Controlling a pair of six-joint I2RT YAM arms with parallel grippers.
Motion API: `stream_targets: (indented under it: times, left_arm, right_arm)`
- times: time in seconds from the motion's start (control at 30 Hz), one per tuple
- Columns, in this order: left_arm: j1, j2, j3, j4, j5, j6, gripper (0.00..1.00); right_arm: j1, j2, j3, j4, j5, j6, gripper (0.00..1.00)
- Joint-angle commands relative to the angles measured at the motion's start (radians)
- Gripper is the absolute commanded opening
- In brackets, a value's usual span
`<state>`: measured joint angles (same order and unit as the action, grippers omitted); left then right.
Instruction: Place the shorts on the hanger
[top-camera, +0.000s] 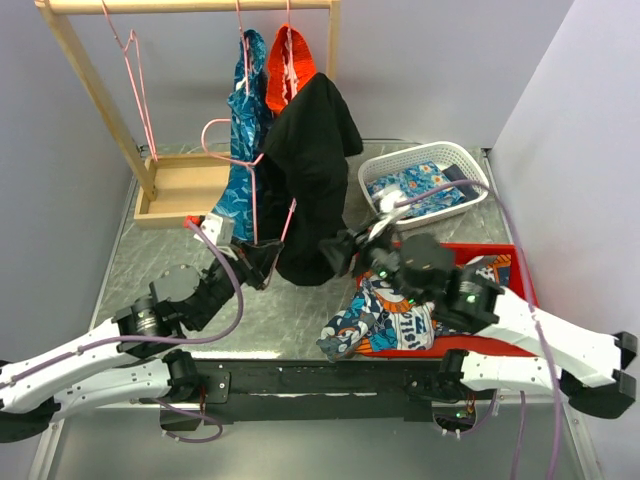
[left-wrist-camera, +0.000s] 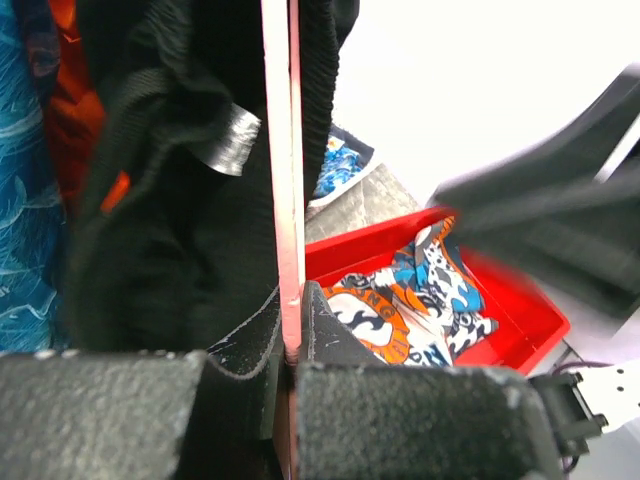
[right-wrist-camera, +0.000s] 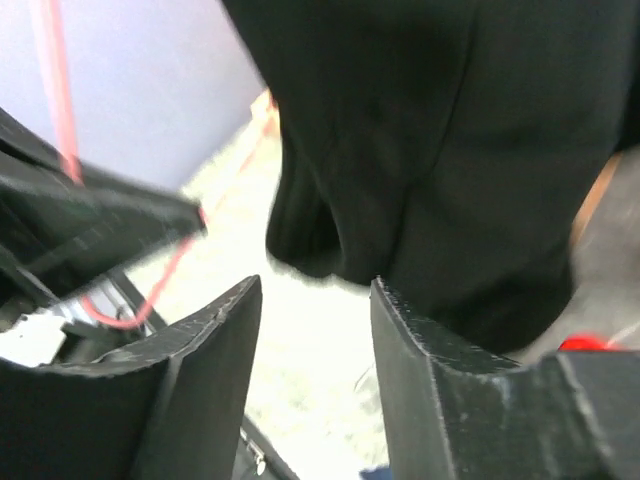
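Note:
The black shorts (top-camera: 312, 175) hang draped over a pink wire hanger (top-camera: 255, 190) in mid-air above the table. My left gripper (top-camera: 258, 258) is shut on the hanger's lower wire; in the left wrist view the pink wire (left-wrist-camera: 282, 180) runs up from between my closed fingers, with the shorts (left-wrist-camera: 180, 200) behind it. My right gripper (top-camera: 345, 250) is open and empty just right of the shorts' lower edge. In the right wrist view the shorts (right-wrist-camera: 440, 150) hang just beyond the spread fingertips (right-wrist-camera: 225, 310).
A wooden rack (top-camera: 90, 90) at the back holds a spare pink hanger (top-camera: 135, 80), a blue patterned garment (top-camera: 245, 120) and an orange-red garment (top-camera: 285, 65). A white basket (top-camera: 372, 170) and a red bin (top-camera: 520, 275) with patterned clothes stand on the right.

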<state>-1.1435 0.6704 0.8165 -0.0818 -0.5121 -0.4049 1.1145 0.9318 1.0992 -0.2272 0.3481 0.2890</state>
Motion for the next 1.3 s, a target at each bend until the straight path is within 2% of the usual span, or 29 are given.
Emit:
stream_targets:
  times: [0.0, 0.17, 0.3, 0.47, 0.67, 0.73, 0.77, 0.8, 0.83, 0.87, 1.07, 1.27]
  left_arm:
    - [-0.009, 0.023, 0.038, 0.171, -0.037, 0.024, 0.01]
    - [-0.024, 0.04, 0.058, 0.189, -0.06, 0.043, 0.01]
    - [-0.036, 0.05, 0.062, 0.2, -0.077, 0.051, 0.01]
    - [-0.05, 0.058, 0.072, 0.211, -0.092, 0.057, 0.01]
    - [-0.068, 0.063, 0.067, 0.257, -0.135, 0.067, 0.01]
    - [-0.074, 0.06, 0.053, 0.311, -0.16, 0.074, 0.01]
    - [-0.076, 0.06, 0.038, 0.333, -0.175, 0.08, 0.01]
    - [-0.076, 0.064, 0.029, 0.361, -0.183, 0.09, 0.01]
    - [-0.076, 0.07, 0.021, 0.41, -0.192, 0.101, 0.01]
    - [-0.076, 0.083, 0.01, 0.436, -0.21, 0.118, 0.01]
    - [-0.076, 0.127, -0.04, 0.618, -0.256, 0.169, 0.01]
    - [-0.076, 0.207, -0.054, 0.709, -0.304, 0.218, 0.01]
  right_arm:
    - [0.053, 0.053, -0.074, 0.117, 0.129, 0.137, 0.58]
    - [0.056, 0.122, -0.136, 0.25, 0.196, 0.188, 0.63]
    - [0.056, 0.193, -0.124, 0.288, 0.236, 0.243, 0.67]
    - [0.054, 0.258, -0.162, 0.411, 0.272, 0.318, 0.67]
    - [0.054, 0.367, -0.125, 0.431, 0.374, 0.375, 0.66]
    - [0.053, 0.384, -0.117, 0.414, 0.381, 0.398, 0.49]
    - [0.056, 0.381, -0.121, 0.404, 0.379, 0.403, 0.36]
    - [0.062, 0.378, -0.128, 0.393, 0.371, 0.412, 0.11]
    - [0.07, 0.359, -0.133, 0.375, 0.367, 0.417, 0.03]
    - [0.083, 0.348, -0.136, 0.359, 0.362, 0.415, 0.0]
    - [0.215, 0.227, -0.124, 0.14, 0.374, 0.464, 0.0]
    - [0.314, 0.142, -0.075, -0.026, 0.345, 0.519, 0.0]
